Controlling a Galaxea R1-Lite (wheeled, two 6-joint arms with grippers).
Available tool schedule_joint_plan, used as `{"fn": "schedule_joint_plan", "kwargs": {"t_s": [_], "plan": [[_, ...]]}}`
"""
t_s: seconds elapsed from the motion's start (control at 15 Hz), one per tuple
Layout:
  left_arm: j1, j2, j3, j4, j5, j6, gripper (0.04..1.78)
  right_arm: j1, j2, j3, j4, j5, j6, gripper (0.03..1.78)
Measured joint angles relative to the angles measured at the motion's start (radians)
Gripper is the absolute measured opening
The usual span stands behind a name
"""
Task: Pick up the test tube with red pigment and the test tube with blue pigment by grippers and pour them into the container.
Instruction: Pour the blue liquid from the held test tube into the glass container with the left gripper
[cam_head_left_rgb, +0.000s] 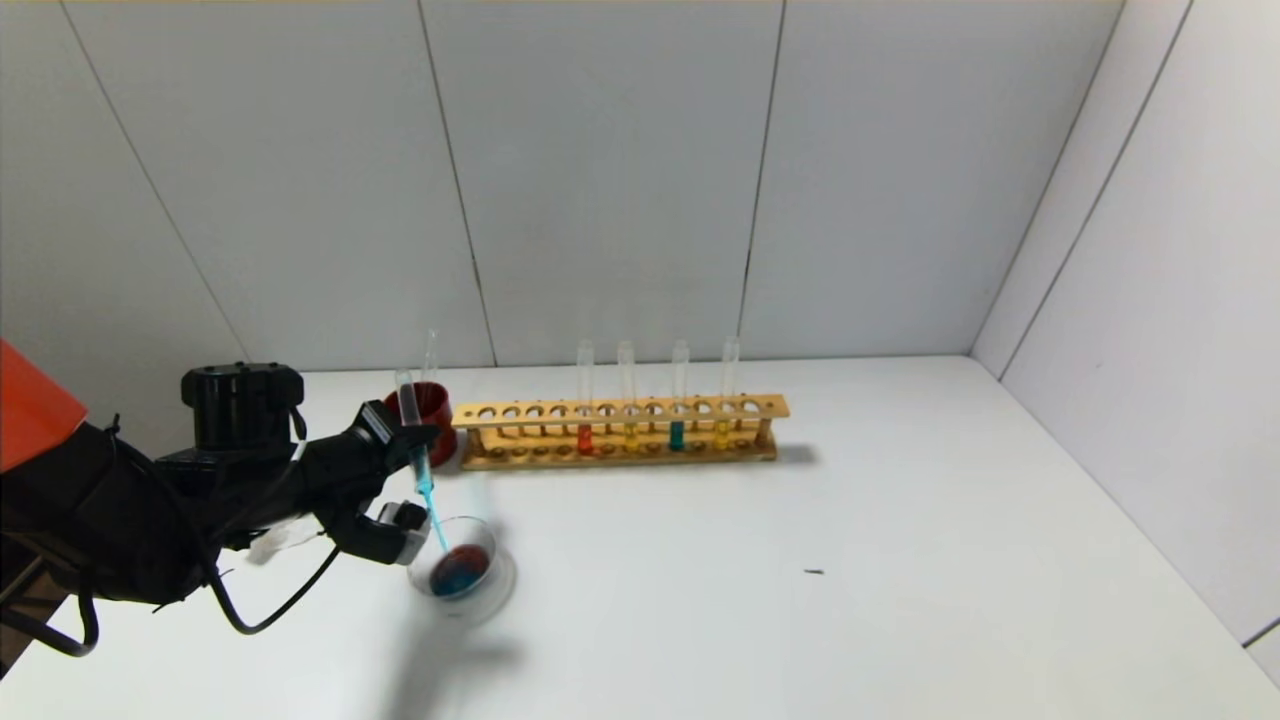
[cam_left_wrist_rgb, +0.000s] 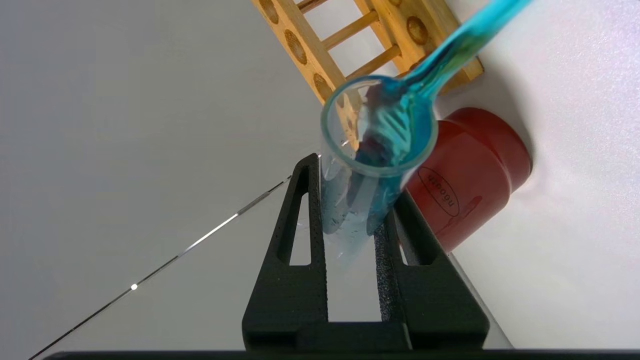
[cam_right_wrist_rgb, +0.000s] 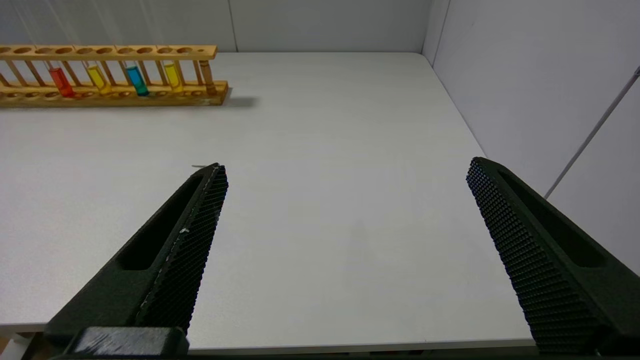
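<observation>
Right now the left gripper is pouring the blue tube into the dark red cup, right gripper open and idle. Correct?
Not the cup. The head view shows the left gripper tipping the test tube with blue pigment into the clear glass container; the dark red cup stands behind. The right gripper is open and idle.

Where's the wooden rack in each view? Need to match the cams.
Head: rack at the table's back, centre, just right of the red cup.
Left wrist: only one end of the rack shows, at the top, behind the blue tube held by the left gripper.
Right wrist: rack at upper left, far off.
Shared landmark: the rack's coloured tubes, seen in head and right wrist views.
</observation>
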Motion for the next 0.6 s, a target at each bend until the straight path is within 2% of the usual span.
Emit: {"fn": "schedule_joint_plan", "kwargs": {"t_s": [0.6], "plan": [[-0.003,-0.006,0.0,-0.048,0.0,0.07,0.32,0.0,0.0,0.0,0.0,0.0,0.0,1.75]]}}
